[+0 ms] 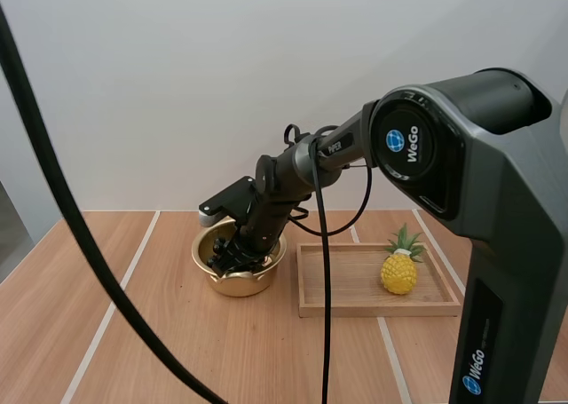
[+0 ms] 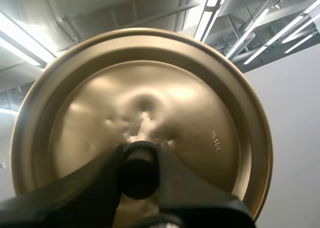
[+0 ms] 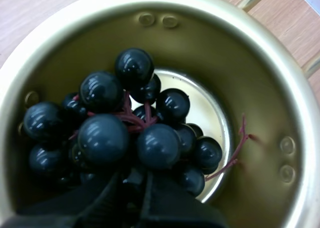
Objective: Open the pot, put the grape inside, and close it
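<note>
High view: my right arm reaches down so that the right tool (image 1: 232, 255) sits inside a round, brass-coloured metal pot (image 1: 224, 285) on the pale wooden table (image 1: 177, 351). Just beside the pot stands a shallow rectangular wooden tray (image 1: 373, 309) carrying a yellow toy pineapple with green leaves (image 1: 399, 271).

Right wrist view: the right tool (image 3: 134, 182) is clenched on a bunch of glossy, blue-black round grapes on a reddish stem (image 3: 125, 123). The bunch hangs low within the pot (image 3: 260, 87), whose wall is smooth and gleaming. Whether it touches the bright flat bottom I cannot tell.

Left wrist view: the left tool (image 2: 140, 155) grasps the black cylindrical knob (image 2: 137, 180) of the round, brass-coloured metal lid (image 2: 195, 112), a shallow domed disc with a raised rim, held off the pot.

Step in hand, as I judge it: placing the grapes, the pot being already open.

Next move: release the bunch, lift the right tool clear of the rim, then bring the lid over and seat it squarely. The grapes look smooth and may roll; the thin lid should settle only if level.
</note>
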Tool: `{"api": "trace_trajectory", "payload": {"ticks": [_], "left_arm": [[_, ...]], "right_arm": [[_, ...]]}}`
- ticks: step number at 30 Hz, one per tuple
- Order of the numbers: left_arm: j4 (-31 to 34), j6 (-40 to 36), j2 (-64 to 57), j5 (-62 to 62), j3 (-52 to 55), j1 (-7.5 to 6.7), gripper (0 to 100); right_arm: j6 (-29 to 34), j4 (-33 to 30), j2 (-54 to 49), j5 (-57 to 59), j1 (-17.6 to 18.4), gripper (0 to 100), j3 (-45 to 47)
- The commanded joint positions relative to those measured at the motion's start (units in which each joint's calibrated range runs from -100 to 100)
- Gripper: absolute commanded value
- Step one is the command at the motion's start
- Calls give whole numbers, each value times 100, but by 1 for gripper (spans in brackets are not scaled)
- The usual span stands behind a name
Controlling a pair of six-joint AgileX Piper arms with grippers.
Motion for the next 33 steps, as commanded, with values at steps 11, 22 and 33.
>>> {"api": "trace_trajectory", "payload": {"ticks": [11, 22, 33], "left_arm": [[67, -24, -26, -56, -19, -13, 0], [130, -24, -26, -56, -19, -13, 0], [158, -24, -26, -56, -19, -13, 0]], "right_arm": [[-12, 130, -29, -187, 1, 100, 26], [119, 212, -550, 73, 1, 100, -198], [425, 69, -1923, 334, -9, 100, -325]]}}
